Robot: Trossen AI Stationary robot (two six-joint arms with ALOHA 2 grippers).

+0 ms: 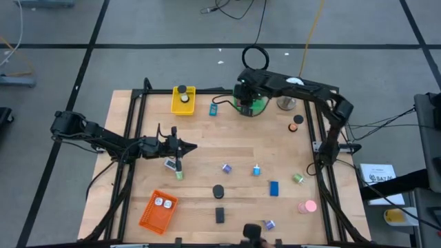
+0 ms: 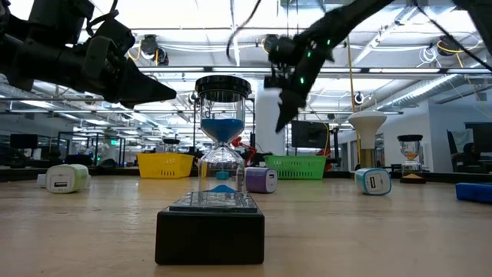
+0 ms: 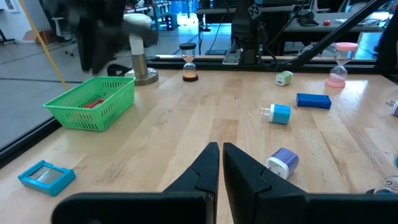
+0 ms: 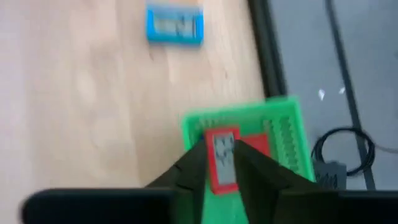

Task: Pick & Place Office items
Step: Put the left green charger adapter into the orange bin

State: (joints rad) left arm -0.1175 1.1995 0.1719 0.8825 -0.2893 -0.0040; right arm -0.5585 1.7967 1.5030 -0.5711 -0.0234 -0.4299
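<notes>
- The right end effector (image 1: pixel 247 96) is held over the green slatted basket (image 1: pixel 253 106) at the far edge of the bench (image 1: pixel 207 155).
- In the right wrist view, a red block (image 4: pixel 222 160) is seen between the two dark fingers (image 4: pixel 196 167) above the green basket (image 4: pixel 289 134); it cannot be told whether the block is gripped or merely lying between the fingers.
- A second red piece (image 4: pixel 256 144) is seen inside the basket, just beside the first.
- A cyan flat piece (image 1: pixel 213 109) lies on the bench near the green basket.
- The left end effector (image 1: pixel 187 147) is held above the bench's left half, its fingers (image 3: pixel 208 168) closed together with nothing between them.
- A yellow basket (image 1: pixel 182 101) with a black disc in it stands at the far edge; an orange basket (image 1: pixel 157 210) with two white bits stands at the near left.
- Scattered on the bench are a blue block (image 1: pixel 273 188), a pink hourglass (image 1: pixel 308 205), a black block (image 1: pixel 220 215), a black disc (image 1: pixel 218 191), and purple (image 1: pixel 226 167) and cyan (image 1: pixel 256 169) plug adapters.
</notes>
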